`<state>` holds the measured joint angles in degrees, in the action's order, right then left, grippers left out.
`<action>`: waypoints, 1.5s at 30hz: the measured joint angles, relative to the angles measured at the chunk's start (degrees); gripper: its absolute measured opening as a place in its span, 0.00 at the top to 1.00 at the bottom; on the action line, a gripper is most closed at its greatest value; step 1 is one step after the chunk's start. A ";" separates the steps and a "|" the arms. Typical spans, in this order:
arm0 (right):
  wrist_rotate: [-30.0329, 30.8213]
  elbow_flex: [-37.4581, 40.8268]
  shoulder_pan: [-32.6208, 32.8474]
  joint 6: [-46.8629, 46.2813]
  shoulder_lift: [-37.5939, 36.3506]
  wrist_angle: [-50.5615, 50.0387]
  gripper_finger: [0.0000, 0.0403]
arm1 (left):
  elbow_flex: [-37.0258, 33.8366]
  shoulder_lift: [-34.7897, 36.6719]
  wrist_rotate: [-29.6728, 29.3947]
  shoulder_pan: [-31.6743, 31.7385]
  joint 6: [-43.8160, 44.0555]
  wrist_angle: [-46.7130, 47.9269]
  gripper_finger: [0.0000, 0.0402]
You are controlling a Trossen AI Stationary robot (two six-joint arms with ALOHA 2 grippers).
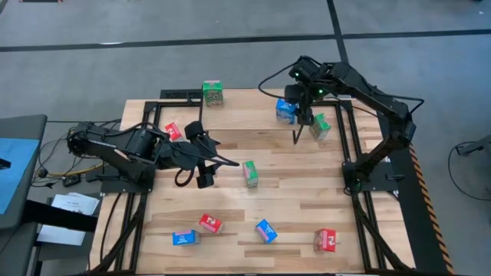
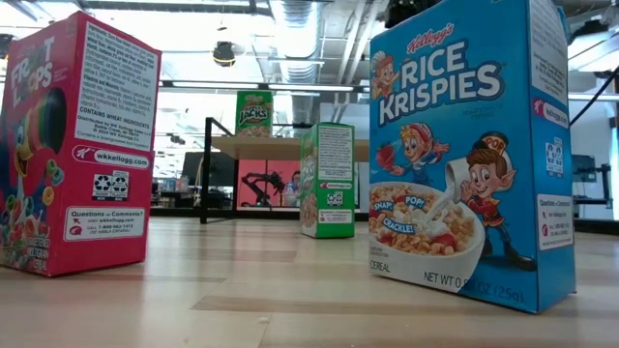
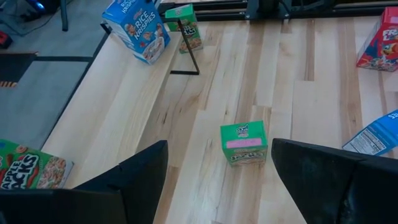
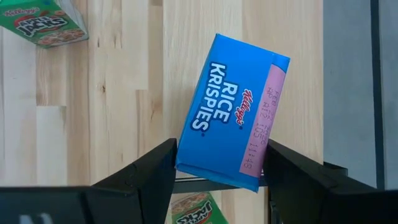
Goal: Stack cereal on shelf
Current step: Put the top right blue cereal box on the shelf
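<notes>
High view first: the bench (image 1: 307, 192) is seen from above with cereal boxes scattered over it, and the shelf (image 1: 253, 115) is taken to be the pale board at the far side. A green box (image 1: 213, 93) stands at the far left part of that board, and a second green box (image 1: 320, 126) sits near its right end. The right gripper (image 1: 295, 113) is poised over the shelf's right part with a blue box (image 1: 285, 112) between its jaws. The left gripper (image 1: 201, 157) hangs over the bench's left middle with jaws spread and nothing between them; a red box (image 1: 173, 131) lies just behind it and a third green box (image 1: 250, 174) stands a little ahead of it. Four more boxes are left along the near edge: blue (image 1: 185, 238), red (image 1: 210, 223), blue (image 1: 266, 231) and red (image 1: 327, 240). Low view next: a red Froot Loops box (image 2: 73, 145) and a blue Rice Krispies box (image 2: 469, 155) fill the foreground, and the shelf with a green box on top is made out far behind. Left wrist view: the wide-set jaws frame the lone green box (image 3: 244, 142), which is not touched. Right wrist view: the blue Rice Krispies box (image 4: 233, 138) is pinched by its narrow sides above the wood. The task is judged to be early: at most three boxes are at the shelf, no stacking is seen, and six boxes are left on the bench.
</notes>
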<state>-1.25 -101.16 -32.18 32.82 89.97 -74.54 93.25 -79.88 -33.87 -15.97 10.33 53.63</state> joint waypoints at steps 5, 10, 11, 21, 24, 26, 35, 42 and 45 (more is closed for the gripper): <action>0.24 0.00 -0.07 0.02 0.00 0.00 0.37 | 0.00 -0.01 0.00 -0.01 0.00 0.02 0.31; 0.24 0.00 -0.07 0.29 0.02 0.01 0.37 | 0.00 0.00 0.00 0.00 0.00 0.02 0.31; 0.24 0.00 -0.07 0.49 0.02 0.07 0.37 | 0.00 -0.01 0.00 0.00 0.00 0.02 0.31; 0.24 0.00 -0.40 0.39 0.02 -0.02 0.37 | 0.00 0.00 0.00 0.00 0.00 0.02 0.31; 0.20 -0.02 -0.59 0.54 0.02 -1.45 0.37 | 0.00 0.00 0.00 0.00 0.00 0.02 0.31; 0.65 -0.02 -0.44 1.05 0.02 -2.79 0.37 | 0.00 0.00 0.02 -0.02 0.00 0.02 0.31; 1.40 -0.02 -0.15 -0.83 0.02 0.42 0.37 | 0.00 0.00 0.00 0.00 0.00 0.02 0.31; 3.94 -0.02 -0.07 -0.46 0.02 1.27 0.37 | -0.01 0.00 0.01 -0.01 0.00 0.03 0.31; 5.52 -0.02 -0.11 -0.50 0.02 1.22 0.37 | 0.00 0.00 0.00 -0.02 0.00 0.02 0.31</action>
<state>4.27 -101.19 -32.29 32.32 90.00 -73.32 93.25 -79.88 -33.87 -15.98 10.33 53.65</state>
